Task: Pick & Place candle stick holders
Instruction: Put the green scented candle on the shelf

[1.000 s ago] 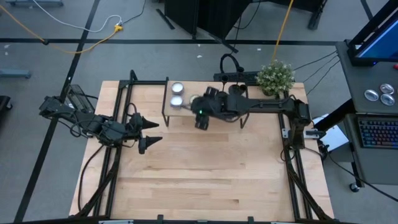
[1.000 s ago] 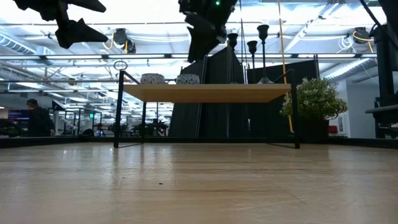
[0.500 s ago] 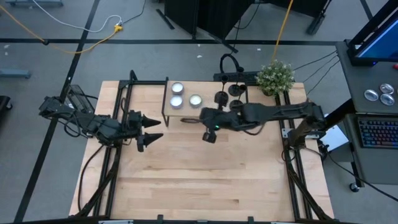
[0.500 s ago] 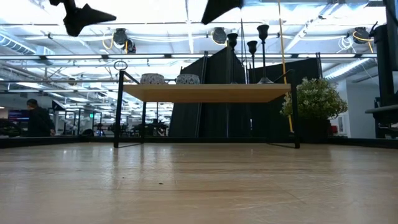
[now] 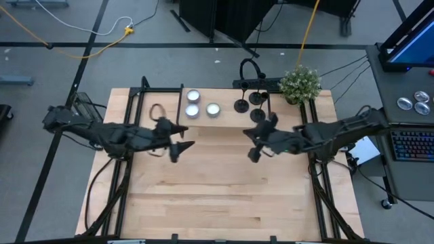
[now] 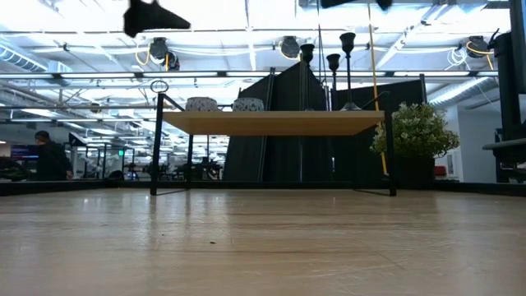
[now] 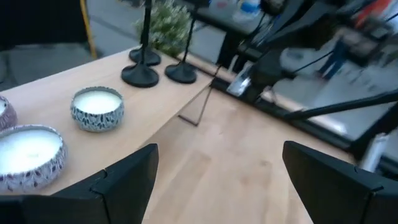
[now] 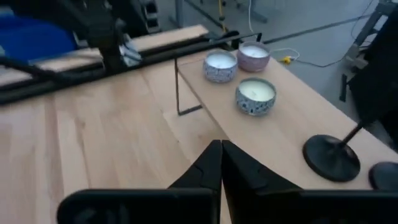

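Hovering over the table point(image 5: 224, 196) in the high view, both arms are empty. Right gripper point(image 5: 252, 153) sits just in front of the raised shelf point(image 5: 224, 120), fingers pinched together on nothing. The three candle stick holders point(image 5: 250, 103) stand on the shelf just beyond it, toward the plant point(image 5: 300, 82). Left gripper point(image 5: 178, 148) is spread wide, also empty, with three tealight candles point(image 5: 200, 108) on the shelf just ahead of it.

Low view: shelf seen edge-on, holder stems point(image 6: 326, 66) upright at its far side, candle tins point(image 6: 222, 104) toward the other end. Only bits of both arms show at the top edge.

Left wrist view: open fingers point(image 7: 130, 177), candles point(image 7: 96, 107) close ahead, holders point(image 7: 144, 73) farther along the shelf.

Right wrist view: fingers point(image 8: 214, 167) closed tip to tip; one holder base point(image 8: 331, 157) right beside them, candles point(image 8: 255, 96) farther off.

Step looks like the approach before a pick, no holder taken yet. Next move likely calls for the left gripper to reach over the shelf to the candles, while the right gripper stays back from the holders.
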Controlling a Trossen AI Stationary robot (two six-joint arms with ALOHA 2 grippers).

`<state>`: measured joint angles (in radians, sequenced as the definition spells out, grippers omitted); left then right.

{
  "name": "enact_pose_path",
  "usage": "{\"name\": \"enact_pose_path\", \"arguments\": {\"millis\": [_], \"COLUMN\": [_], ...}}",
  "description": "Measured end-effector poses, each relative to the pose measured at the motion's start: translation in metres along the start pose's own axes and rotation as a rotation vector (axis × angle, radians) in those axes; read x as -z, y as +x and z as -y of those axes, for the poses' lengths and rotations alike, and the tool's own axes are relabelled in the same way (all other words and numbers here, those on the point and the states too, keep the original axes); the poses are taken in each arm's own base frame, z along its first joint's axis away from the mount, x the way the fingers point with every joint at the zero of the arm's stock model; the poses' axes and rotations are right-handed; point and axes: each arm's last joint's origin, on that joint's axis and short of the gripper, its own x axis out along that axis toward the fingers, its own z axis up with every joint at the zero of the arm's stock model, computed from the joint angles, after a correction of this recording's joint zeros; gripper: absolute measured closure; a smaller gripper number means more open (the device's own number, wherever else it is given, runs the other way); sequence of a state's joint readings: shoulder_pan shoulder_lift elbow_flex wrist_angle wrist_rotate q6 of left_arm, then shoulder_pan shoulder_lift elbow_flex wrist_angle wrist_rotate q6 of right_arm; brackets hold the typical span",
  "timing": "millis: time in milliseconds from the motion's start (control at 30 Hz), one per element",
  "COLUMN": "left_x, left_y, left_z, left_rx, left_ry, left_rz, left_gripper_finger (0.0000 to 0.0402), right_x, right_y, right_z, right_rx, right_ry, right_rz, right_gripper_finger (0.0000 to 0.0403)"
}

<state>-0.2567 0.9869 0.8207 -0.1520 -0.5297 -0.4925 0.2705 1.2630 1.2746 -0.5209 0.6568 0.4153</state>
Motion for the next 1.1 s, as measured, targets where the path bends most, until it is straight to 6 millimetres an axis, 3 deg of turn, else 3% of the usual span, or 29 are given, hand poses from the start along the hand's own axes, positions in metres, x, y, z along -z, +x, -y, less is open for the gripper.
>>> {"name": "enact_pose_path", "arguments": {"millis": [233, 433, 667, 833, 1100], "left_x": [-0.042, -0.073, -0.071, -0.059, -0.062], "left_y": [0.055, 0.111, 0.165, 0.181, 0.182], "left_z": [0.008, -0.003, -0.030, -0.048, -0.059], "left_rx": [-0.158, -0.235, -0.303, -0.371, -0.448], "left_ry": [0.124, 0.183, 0.165, 0.164, 0.169], "left_rz": [-0.170, -0.294, -0.390, -0.454, -0.438], "left_gripper_finger": [0.0050, 0.0050, 0.0050, 0.0050, 0.0050], "right_x": [0.031, 0.051, 0.054, 0.054, 0.054], "right_y": [-0.018, -0.026, -0.031, -0.031, -0.031], "right_z": [0.018, 0.031, 0.036, 0.036, 0.036], "right_rx": [-0.066, -0.090, -0.097, -0.096, -0.094], "right_ry": [0.079, 0.089, 0.049, 0.029, 0.009], "right_rz": [0.082, 0.101, 0.108, 0.104, 0.103], "right_gripper_finger": [0.0402, 0.0402, 0.0402, 0.0402, 0.0402]}}
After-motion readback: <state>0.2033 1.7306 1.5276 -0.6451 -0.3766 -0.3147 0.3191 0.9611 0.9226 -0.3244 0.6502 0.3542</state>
